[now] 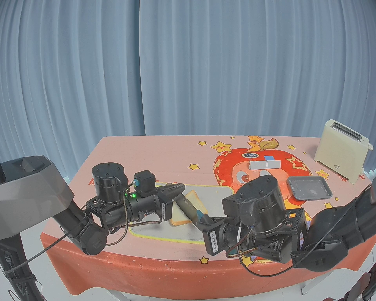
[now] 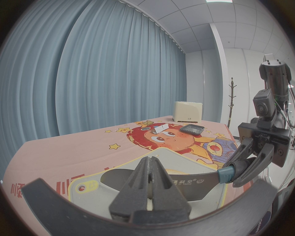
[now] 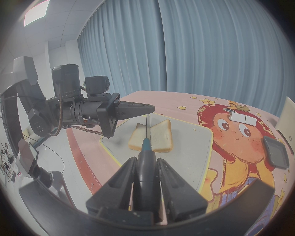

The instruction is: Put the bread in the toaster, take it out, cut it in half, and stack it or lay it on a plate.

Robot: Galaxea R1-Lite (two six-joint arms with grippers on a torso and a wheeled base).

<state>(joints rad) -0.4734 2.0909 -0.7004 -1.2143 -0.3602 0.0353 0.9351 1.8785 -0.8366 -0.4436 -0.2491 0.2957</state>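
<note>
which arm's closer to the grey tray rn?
Right. The right arm's wrist sits just left of the grey tray; the left arm's gripper is over the left part of the cutting board, farther left.

Soft, even light is falling from a white ceiling panel (image 2: 219, 1) above the left claw (image 2: 150, 159), casting only faint shadows beneath both claws on the pale plastic cutting board (image 3: 190, 144). The teal-handled steel knife (image 2: 184, 182) in the right claw (image 3: 146, 159) is giving off a dull sheen, no glare. Behind the claws the blue pleated curtains (image 1: 188, 66) are bowing at the edges, and a dark ring is rimming both wrist views.
</note>
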